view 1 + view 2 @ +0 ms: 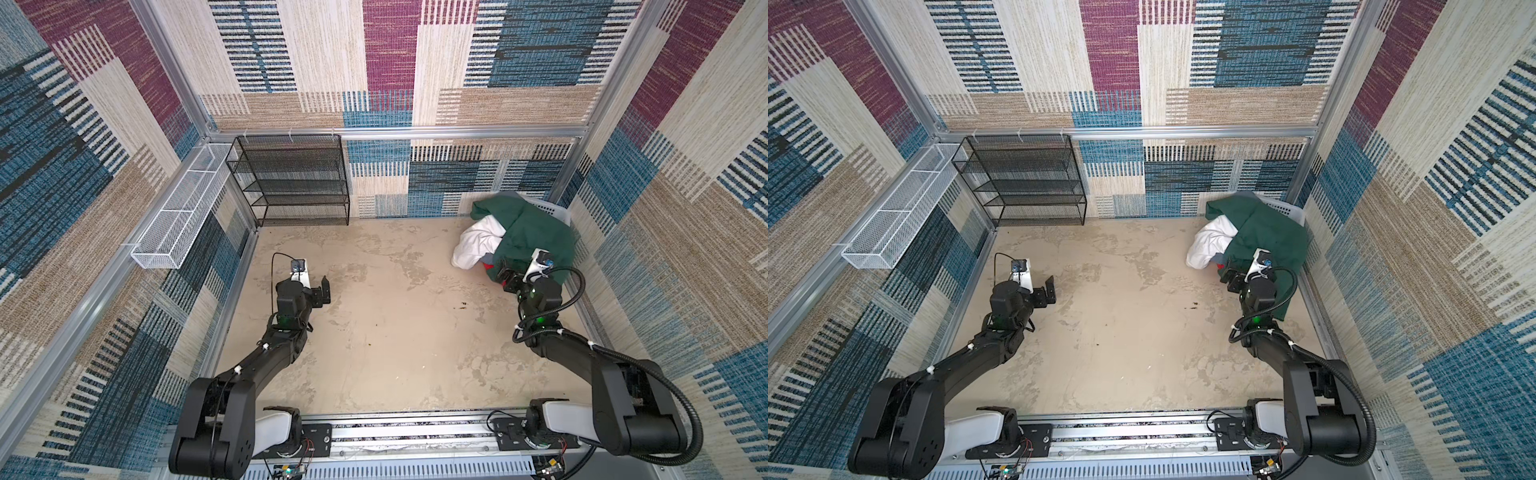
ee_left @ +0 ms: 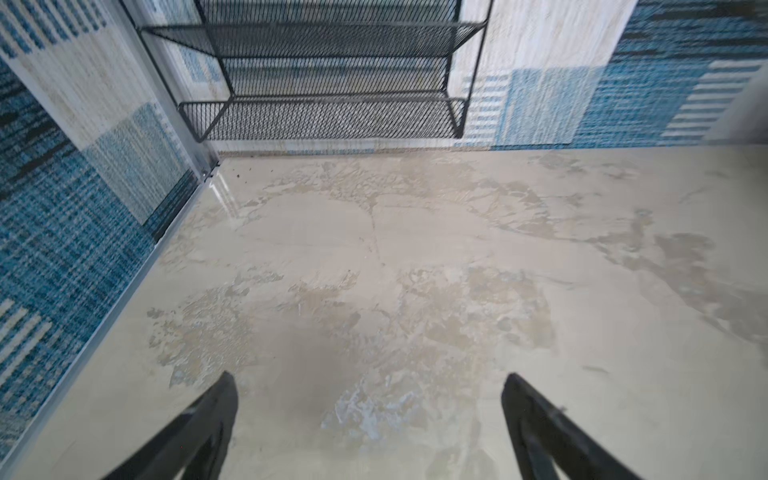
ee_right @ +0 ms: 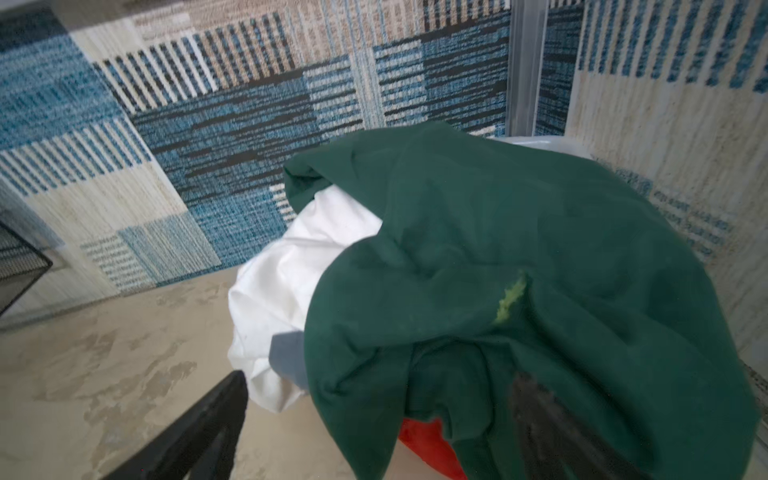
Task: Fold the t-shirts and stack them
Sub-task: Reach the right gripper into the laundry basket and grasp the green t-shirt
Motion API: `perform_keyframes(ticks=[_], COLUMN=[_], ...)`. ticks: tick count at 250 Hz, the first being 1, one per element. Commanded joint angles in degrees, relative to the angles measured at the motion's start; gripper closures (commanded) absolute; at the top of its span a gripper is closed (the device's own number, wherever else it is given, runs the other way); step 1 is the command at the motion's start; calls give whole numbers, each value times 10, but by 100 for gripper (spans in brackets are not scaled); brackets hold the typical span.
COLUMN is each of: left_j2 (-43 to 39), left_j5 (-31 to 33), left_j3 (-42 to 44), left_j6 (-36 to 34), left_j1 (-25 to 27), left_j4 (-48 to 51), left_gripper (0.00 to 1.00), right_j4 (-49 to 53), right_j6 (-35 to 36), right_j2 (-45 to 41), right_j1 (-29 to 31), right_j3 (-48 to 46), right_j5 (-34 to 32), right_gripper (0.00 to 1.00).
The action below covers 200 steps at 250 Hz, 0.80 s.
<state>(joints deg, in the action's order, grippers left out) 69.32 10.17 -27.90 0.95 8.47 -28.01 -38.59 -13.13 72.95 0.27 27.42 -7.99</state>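
Observation:
The t-shirts lie in a heap at the back right corner. A dark green t-shirt [image 1: 536, 232] [image 1: 1271, 232] [image 3: 498, 232] drapes over a white t-shirt [image 1: 476, 245] [image 3: 291, 282]. A grey bit [image 3: 289, 353] and a red bit [image 3: 428, 440] peek out below. My right gripper [image 1: 505, 276] [image 1: 1231, 278] [image 3: 374, 390] is at the heap's front edge. It is open, and a hanging fold of the green shirt sits between its spread fingers. My left gripper [image 1: 322, 291] [image 1: 1048, 291] [image 2: 368, 386] hovers open over the bare table at the left, holding nothing.
A pale plastic basket [image 1: 555, 210] [image 1: 1287, 210] sits under the heap against the right wall. A black mesh shelf [image 1: 297, 183] [image 2: 324, 112] stands at the back left. A white wire tray [image 1: 183, 208] hangs on the left wall. The beige table [image 1: 395, 324] spreads between the arms.

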Motion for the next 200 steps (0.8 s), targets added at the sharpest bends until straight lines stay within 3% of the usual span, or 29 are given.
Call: perform_keyframes(ticks=[1, 40, 64, 100, 139, 200], left_j2=[-29, -19, 8, 52, 59, 55], left_j5=[41, 40, 24, -6, -21, -5], left_j3=[-27, -91, -131, -190, -204, -194], left_j6=[24, 73, 104, 112, 126, 135], left_j1=[45, 152, 207, 268, 287, 288], left_j4=[66, 137, 154, 182, 192, 192], left_gripper=[2, 3, 2, 2, 3, 2], right_j4=[127, 274, 312, 386, 491, 536], right_j6=[-67, -86, -71, -47, -39, -51], right_j2=[-1, 62, 121, 217, 297, 324], right_j1=[0, 0, 0, 0, -1, -3], right_j3=[56, 184, 259, 381, 497, 523], right_j5=[-6, 25, 54, 4, -95, -112], right_gripper=[2, 2, 1, 5, 20, 31])
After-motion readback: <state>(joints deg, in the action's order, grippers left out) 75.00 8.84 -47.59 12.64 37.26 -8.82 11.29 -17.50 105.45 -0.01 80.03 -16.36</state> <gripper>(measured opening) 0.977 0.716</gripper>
